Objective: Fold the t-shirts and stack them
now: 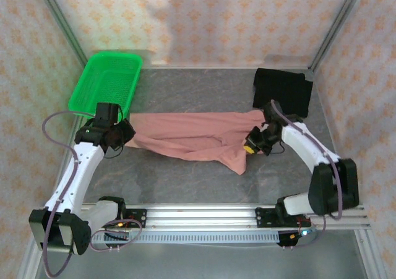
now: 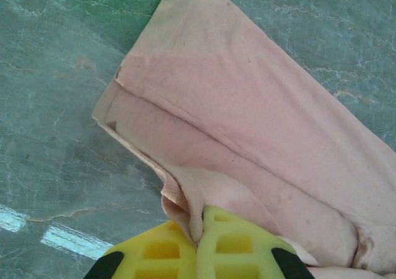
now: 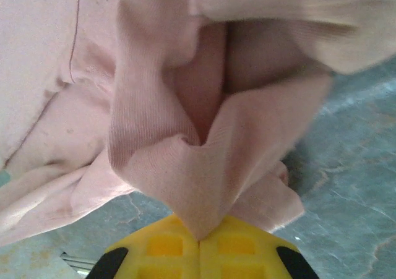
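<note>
A salmon-pink t-shirt (image 1: 192,137) is stretched across the middle of the table between my two grippers. The left gripper (image 1: 127,133) is shut on the shirt's left end; in the left wrist view its yellow fingers (image 2: 232,245) pinch a fold of pink cloth (image 2: 247,124). On the shirt's right end the right gripper (image 1: 252,144) is shut, and the pink cloth (image 3: 204,167) bunches upward from its closed yellow fingers (image 3: 167,248). A black t-shirt (image 1: 281,90) lies folded at the back right, behind the right arm.
A green mesh basket (image 1: 105,81) stands at the back left, just behind the left gripper. Patterned walls with metal posts enclose the table on three sides. A metal rail (image 1: 204,216) runs along the near edge between the arm bases.
</note>
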